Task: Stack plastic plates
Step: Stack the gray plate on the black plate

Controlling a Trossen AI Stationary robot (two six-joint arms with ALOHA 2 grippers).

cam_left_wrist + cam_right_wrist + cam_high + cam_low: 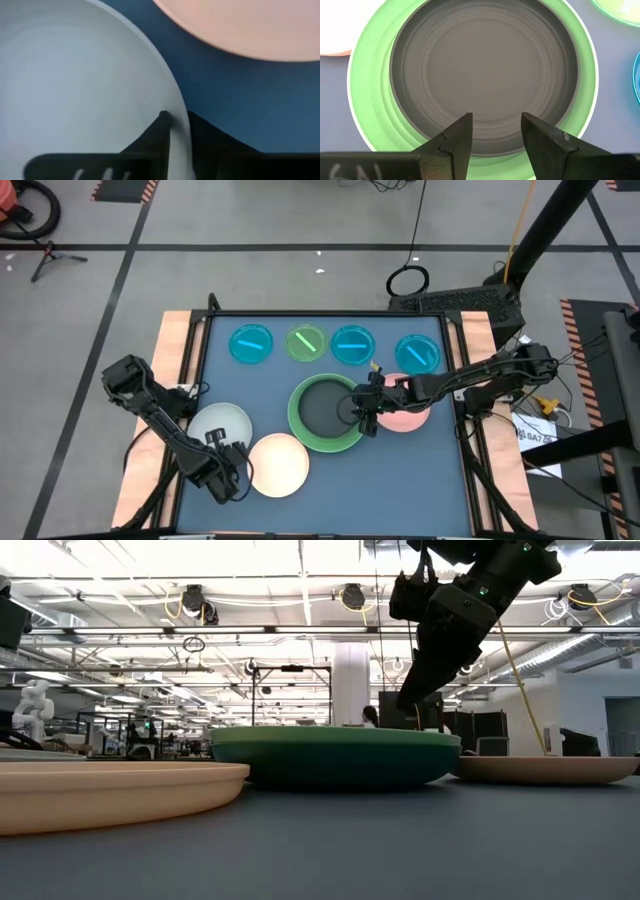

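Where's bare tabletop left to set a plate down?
Free: the near right corner, below the pink plate and right of the green stack. Crowded: the far row of small plates, and near left, with the grey plate and cream plate.

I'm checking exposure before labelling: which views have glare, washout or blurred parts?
Low view: bright ceiling lights glare; the near cream plastic plate is soft. Left wrist view: the pale grey plastic plate looks washed out and blurred close up. Right wrist view: the dark grey plate stays evenly lit, rings readable.

Grey floor (pixel 250 240) w/ black tape lines; white column (pixel 352 680); ceiling pipes, bright strip lights overhead.
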